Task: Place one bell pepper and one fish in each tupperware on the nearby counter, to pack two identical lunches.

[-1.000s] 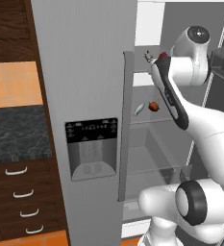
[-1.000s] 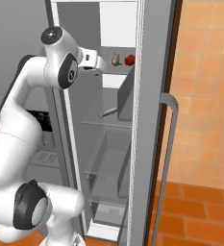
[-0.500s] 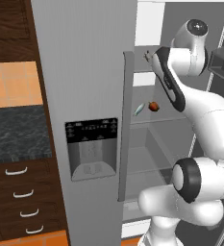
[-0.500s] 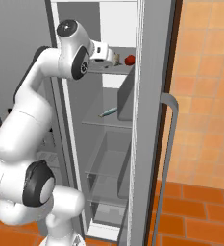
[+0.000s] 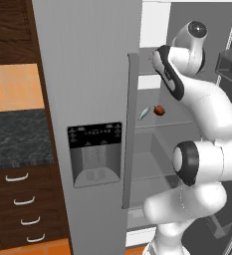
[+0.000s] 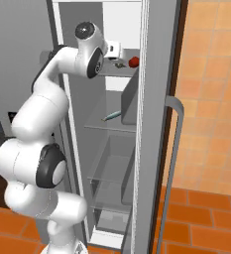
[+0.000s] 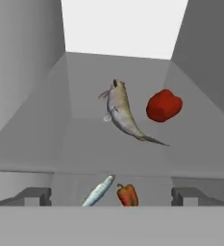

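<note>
Inside the fridge, the claw (image 7: 111, 194) hangs spread and empty over the shelf, where the fish (image 7: 122, 114) beside the red pepper (image 7: 164, 105) could slide away if nudged.

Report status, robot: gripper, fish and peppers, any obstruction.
Gripper open, empty, at upper fridge shelf. Grey fish beside red pepper ahead; second fish and pepper on the shelf below. Nothing in the way.

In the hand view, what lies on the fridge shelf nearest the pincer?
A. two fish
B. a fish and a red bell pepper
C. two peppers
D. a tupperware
B: a grey fish lies beside a red bell pepper on the fridge shelf ahead of the open pincer.
</note>
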